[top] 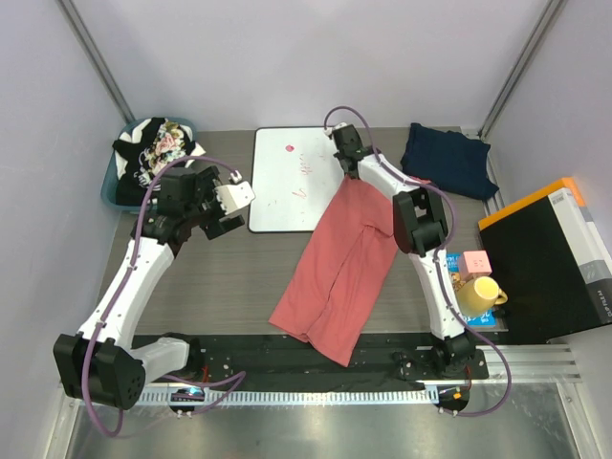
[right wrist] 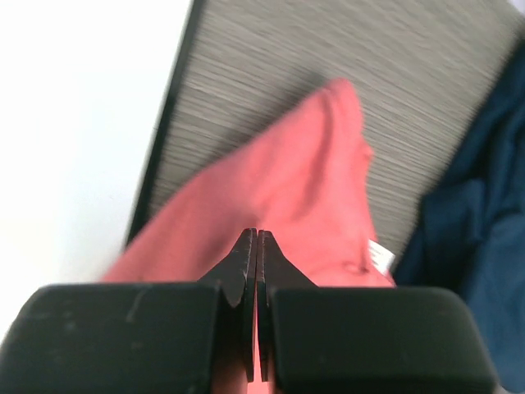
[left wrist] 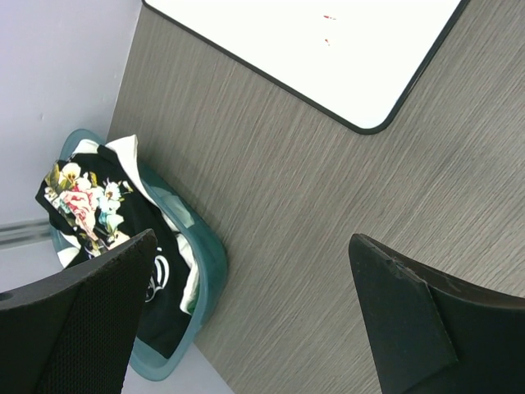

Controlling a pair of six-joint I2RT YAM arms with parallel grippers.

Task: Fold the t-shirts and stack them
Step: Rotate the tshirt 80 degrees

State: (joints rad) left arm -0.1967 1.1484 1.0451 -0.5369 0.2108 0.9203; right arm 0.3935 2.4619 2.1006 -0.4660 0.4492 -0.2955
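The salmon t-shirt [top: 337, 277] is the one in play. Its top end is lifted beside the right edge of the white board [top: 287, 177], and the rest drapes diagonally down across the worktop [top: 220, 277], with its lowest corner reaching the black strip by my arm bases. The right end effector [top: 353, 178] has its fingers pressed together on a fold of that cloth; from the right wrist view the jaws meet with salmon fabric bunched around and under them. The shirt hangs long and narrow, not spread, so I judge I'm at the pick-up-and-lay-out step, with no fold made on it yet. The navy t-shirt [top: 448, 158] lies folded in a rough rectangle at the far right. The left end effector [left wrist: 253, 246] hovers spread wide and empty over bare worktop, between the board and the teal bin [top: 108, 194] holding the black, white and floral shirts [top: 158, 153]. Next, I reckon, I should drag the salmon shirt flat onto open worktop, and bring the left arm across to take a second corner so the cloth opens out square before any fold.
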